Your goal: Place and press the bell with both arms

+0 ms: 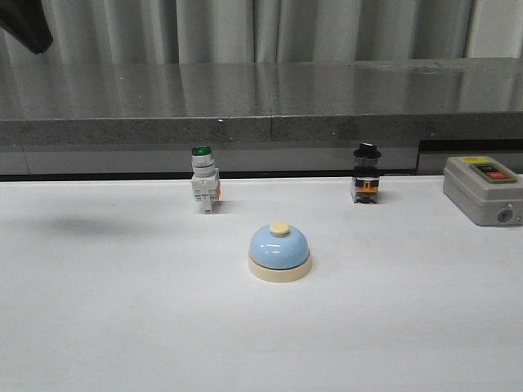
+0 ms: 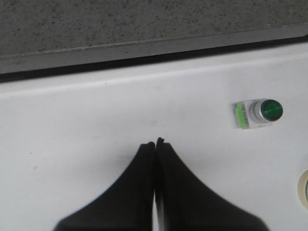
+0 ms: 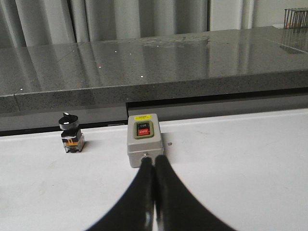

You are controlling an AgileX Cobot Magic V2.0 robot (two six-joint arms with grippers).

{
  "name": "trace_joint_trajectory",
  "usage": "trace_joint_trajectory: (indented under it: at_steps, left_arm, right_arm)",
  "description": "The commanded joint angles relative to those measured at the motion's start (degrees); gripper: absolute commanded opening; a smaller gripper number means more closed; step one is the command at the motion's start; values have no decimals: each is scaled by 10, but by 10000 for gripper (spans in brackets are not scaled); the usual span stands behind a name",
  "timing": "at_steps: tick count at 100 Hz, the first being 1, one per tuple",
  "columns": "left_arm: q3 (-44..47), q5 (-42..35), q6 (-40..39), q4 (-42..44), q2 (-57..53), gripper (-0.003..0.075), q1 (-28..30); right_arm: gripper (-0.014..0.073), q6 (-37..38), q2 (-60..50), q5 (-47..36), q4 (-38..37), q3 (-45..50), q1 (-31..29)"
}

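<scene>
**Above the white table, both grippers pressed together and empty**

Over the white table [image 2: 72, 125], the left gripper [image 2: 156, 143] hangs with its fingertips pressed together, nothing between them. The right gripper [image 3: 154, 161] is likewise closed and empty, its tips just before the grey box [image 3: 143, 139].

Only the front view shows the bell [image 1: 279, 251] whole: it stands upright on the table, nearer the camera than the green-capped switch [image 1: 204, 181] and the black-knobbed switch [image 1: 366, 175], roughly between them, apart from both. The left wrist view catches just a cream sliver at its edge.

Behind the bell runs a grey speckled counter [image 1: 261, 94], with pale curtains [image 1: 245, 28] beyond.
</scene>
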Motion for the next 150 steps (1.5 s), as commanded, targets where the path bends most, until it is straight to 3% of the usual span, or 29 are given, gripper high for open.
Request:
trace_joint_trajectory:
  at_steps: [1,46,86,150]
  left_arm:
    - [14,-41,-5,-8,-49,-20,15]
    - [221,-185,-2,-3,-181,-20,71]
    - [390,-288,1,3,-326,-20,71]
    - [612,-365,1,3,-624,-20,54]
  right_arm:
    - [-60,-2,-8,-45,-4,-8,-4]
    - [-60,-2,-8,-45,-4,-8,-4]
    - [-60,-2,-8,-45,-4,-8,-4]
    - [-60,-2,-8,-45,-4,-8,-4]
